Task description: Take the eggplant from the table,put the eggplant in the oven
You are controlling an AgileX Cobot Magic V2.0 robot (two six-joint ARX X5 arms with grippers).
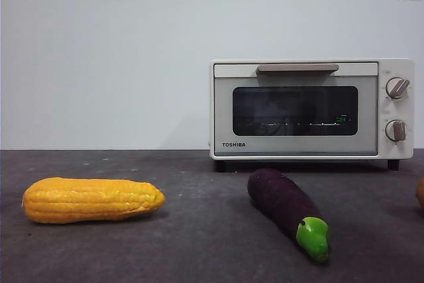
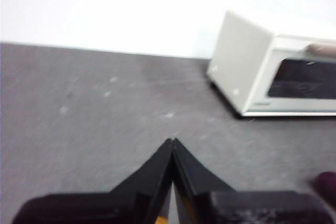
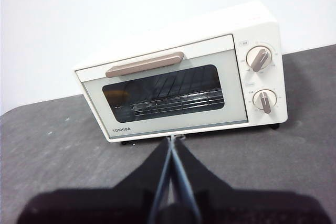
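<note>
Sensibly, with both the left gripper (image 2: 172,142) and right gripper (image 3: 173,140) pinched closed on nothing, the long dark purple eggplant (image 1: 286,208) lay just before the closed cream-white oven (image 1: 311,108), whose door wanted opening first.

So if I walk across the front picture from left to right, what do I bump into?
corn cob → eggplant. The oven stands farther back, above the eggplant, door closed.
</note>
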